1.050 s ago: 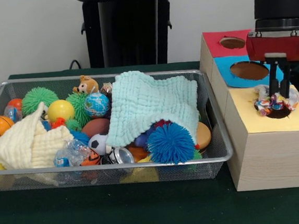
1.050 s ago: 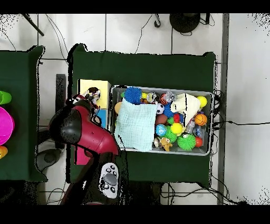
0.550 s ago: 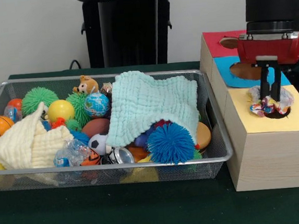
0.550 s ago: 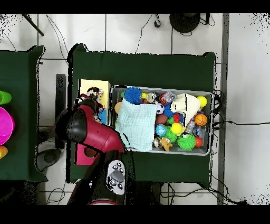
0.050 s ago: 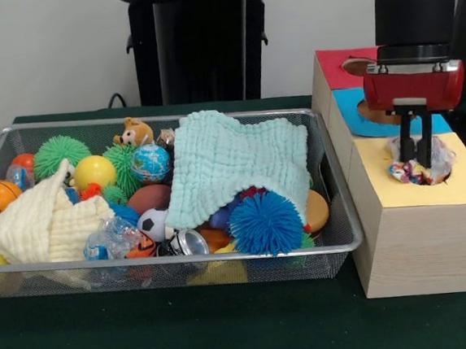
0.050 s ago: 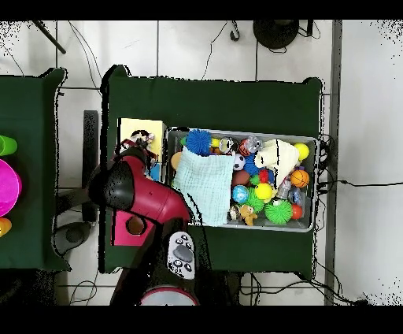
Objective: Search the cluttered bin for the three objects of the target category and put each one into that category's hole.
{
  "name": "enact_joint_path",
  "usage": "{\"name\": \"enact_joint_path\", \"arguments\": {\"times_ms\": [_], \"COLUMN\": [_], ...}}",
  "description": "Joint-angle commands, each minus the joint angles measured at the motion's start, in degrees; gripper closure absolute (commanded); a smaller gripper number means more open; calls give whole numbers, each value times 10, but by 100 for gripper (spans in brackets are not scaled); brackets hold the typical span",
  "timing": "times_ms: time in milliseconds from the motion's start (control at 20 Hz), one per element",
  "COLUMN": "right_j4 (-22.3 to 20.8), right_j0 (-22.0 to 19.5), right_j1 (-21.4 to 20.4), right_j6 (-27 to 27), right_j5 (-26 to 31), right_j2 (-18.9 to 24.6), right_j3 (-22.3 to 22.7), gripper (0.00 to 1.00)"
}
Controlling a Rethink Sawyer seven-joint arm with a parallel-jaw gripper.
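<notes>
My gripper [image 5: 415, 158] hangs over the yellow panel [image 5: 463, 187] of the wooden sorting box [image 5: 419, 244], at that panel's hole. Its fingers [image 5: 405, 145] stand close together on a crinkly clear plastic bundle [image 5: 419, 170] with coloured bits inside. The bundle rests at the hole's mouth and covers most of it. In the overhead view the arm [image 6: 130, 189] hides the gripper, and the bundle [image 6: 140, 142] shows on the yellow panel [image 6: 142, 128]. The wire bin [image 5: 224, 257] to the left is full of toys.
Behind the yellow panel lie a blue panel [image 5: 350, 107] and a red panel [image 5: 334, 66], each with a hole. In the bin a teal cloth [image 5: 236, 162] and a cream cloth [image 5: 45, 223] cover balls; a blue spiky ball [image 5: 263, 223] lies at the front.
The gripper has shifted left over the yellow panel and come down a little. The bundle has shifted left with it and now covers more of the hole.
</notes>
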Motion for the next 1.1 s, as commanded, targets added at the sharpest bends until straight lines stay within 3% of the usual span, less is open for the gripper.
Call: {"name": "enact_joint_path", "arguments": {"times_ms": [50, 1100], "right_j4": [-6, 75], "right_j0": [-34, 29], "right_j1": [78, 145], "right_j6": [129, 137], "right_j5": [-43, -36], "right_j2": [11, -19], "right_j3": [-1, -78], "gripper": [100, 100]}}
